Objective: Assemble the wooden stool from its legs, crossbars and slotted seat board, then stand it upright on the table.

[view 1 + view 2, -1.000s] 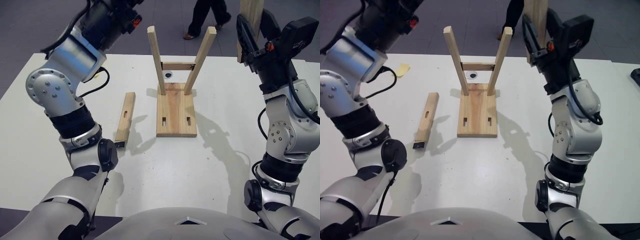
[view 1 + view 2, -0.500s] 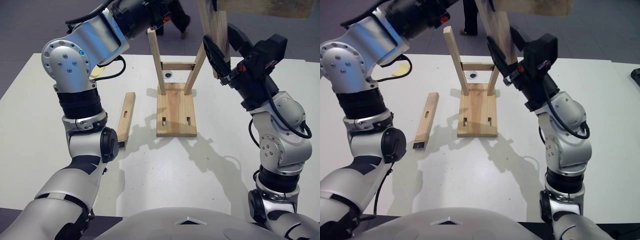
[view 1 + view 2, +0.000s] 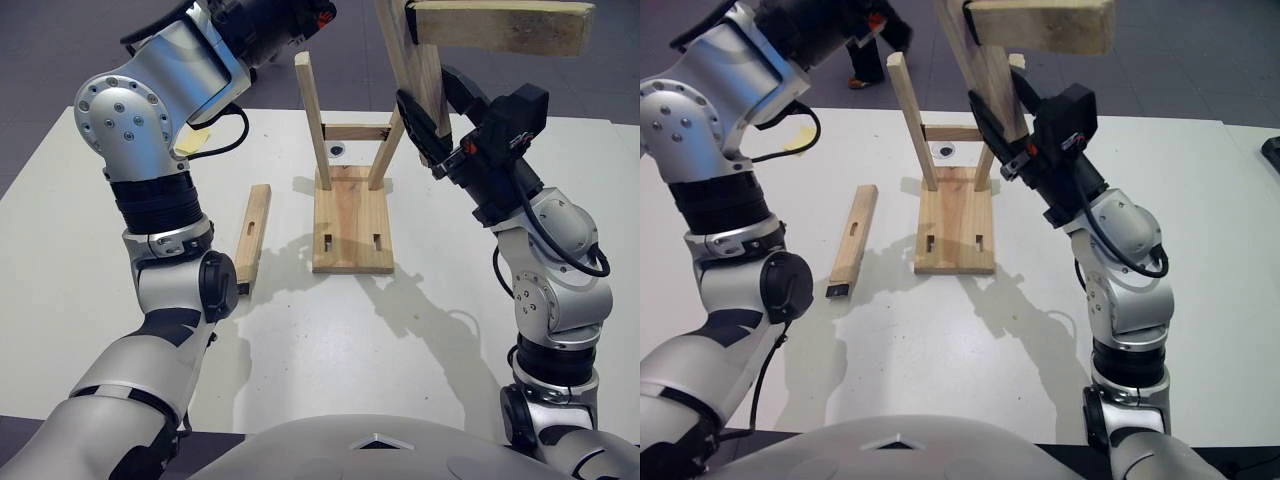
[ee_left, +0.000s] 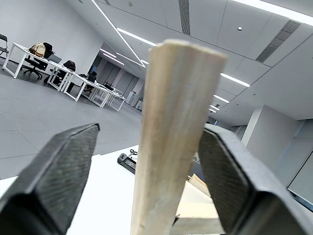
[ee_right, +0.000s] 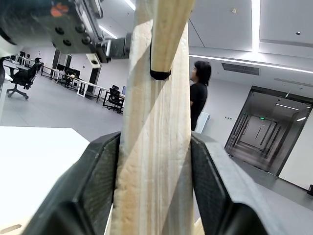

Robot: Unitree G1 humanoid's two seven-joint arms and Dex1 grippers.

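Left eye view: seat board (image 3: 352,215) lies flat mid-table. It is pale planed wood, rectangular, long axis near to far, with two small rectangular slots (image 3: 328,241) cut at its near end. At its far end two square-section legs stand splayed: left upright leg (image 3: 311,120) and right upright leg (image 3: 380,160), joined by a thin crossbar (image 3: 355,131). Loose leg (image 3: 252,232), same wood with a long slot in its face, lies flat just left of the board, parallel, not touching. Table (image 3: 330,340) is white, smooth and matt. The board sits well in from every edge, with plain surface near of it and to its right.

Right gripper (image 3: 432,105) is raised right of the uprights, clamped on held leg (image 3: 405,50), pads pressed to both faces. Thick cross piece (image 3: 500,25) juts rightward from that leg's top. Held leg overlaps the right upright leg in both eye views; contact cannot be told.

Left gripper (image 4: 151,129) is high at far left, jaws partly closed, straddling a squared leg end (image 4: 171,137). There is a clear gap at one dark pad (image 4: 54,181); the other side is too close to judge.
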